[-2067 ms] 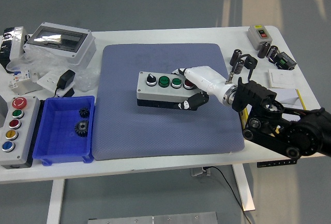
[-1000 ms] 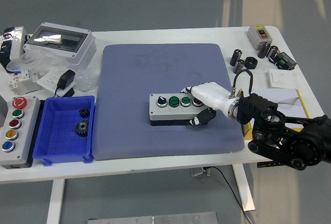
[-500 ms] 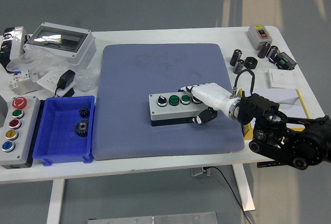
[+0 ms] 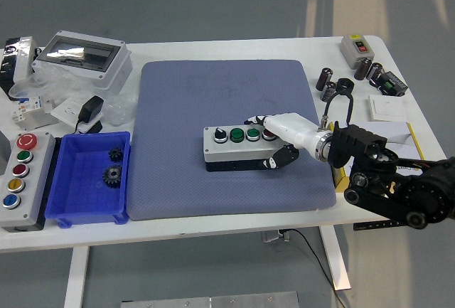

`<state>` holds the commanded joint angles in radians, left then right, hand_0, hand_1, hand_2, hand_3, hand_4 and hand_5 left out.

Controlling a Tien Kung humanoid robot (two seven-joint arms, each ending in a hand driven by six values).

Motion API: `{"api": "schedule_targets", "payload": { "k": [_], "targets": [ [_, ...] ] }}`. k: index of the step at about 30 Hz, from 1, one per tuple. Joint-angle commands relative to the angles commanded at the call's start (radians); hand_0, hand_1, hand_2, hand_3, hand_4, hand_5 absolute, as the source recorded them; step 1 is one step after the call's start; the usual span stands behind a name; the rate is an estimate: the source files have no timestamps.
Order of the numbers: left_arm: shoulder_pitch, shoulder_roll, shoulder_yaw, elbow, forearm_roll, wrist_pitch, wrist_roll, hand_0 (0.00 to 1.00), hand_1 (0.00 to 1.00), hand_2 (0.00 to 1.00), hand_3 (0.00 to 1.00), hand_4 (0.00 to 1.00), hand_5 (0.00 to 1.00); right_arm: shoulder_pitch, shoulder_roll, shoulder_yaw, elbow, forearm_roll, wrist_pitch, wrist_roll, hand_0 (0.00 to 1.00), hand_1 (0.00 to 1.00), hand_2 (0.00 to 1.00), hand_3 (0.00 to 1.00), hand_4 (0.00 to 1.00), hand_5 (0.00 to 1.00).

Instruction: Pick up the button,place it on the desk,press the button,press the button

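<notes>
Box: the grey rectangular push-button box (image 4: 238,146) with a black selector, two green buttons and a red one is set on the blue-grey padded mat (image 4: 227,109) on the white worktop (image 4: 213,226).
Hand: the white-shelled right hand (image 4: 274,141) is clamped on the box's right end, fingers over the top, thumb apparently at the front face.
Risk: the box may be dragged or tipped if the hand is withdrawn before the fingers are loosened.
Risk: the red button may be pressed unintentionally by the fingers lying over it.

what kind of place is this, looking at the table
Probably a robotics lab or test bench for industrial parts: a button box on a blue mat, gears in a blue bin, and an electrical enclosure.
</notes>
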<state>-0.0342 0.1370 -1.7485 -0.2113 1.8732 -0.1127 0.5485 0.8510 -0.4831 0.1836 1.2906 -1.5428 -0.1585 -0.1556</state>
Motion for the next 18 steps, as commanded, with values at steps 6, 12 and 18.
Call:
{"api": "schedule_targets", "payload": {
  "k": [6,12,18],
  "targets": [
    [0.0,-0.002,-0.003,-0.001,0.003,-0.005,0.001,0.689,0.643,0.573,0.625,0.623,0.165,0.002,-0.005,0.011,0.006,0.002,0.015,-0.001,0.825,0.837,0.859,0.935,0.436,0.002],
    [0.0,-0.002,-0.009,-0.002,0.008,-0.01,0.001,0.689,0.643,0.57,0.624,0.62,0.165,0.001,-0.01,0.027,0.014,0.011,0.032,0.004,0.827,0.838,0.863,0.939,0.434,0.002],
    [0.0,-0.002,-0.012,-0.002,0.013,-0.015,0.0,0.689,0.644,0.569,0.623,0.62,0.162,-0.002,-0.015,0.037,0.018,0.025,0.045,0.002,0.839,0.862,0.892,0.963,0.449,0.002]
  ]
}}
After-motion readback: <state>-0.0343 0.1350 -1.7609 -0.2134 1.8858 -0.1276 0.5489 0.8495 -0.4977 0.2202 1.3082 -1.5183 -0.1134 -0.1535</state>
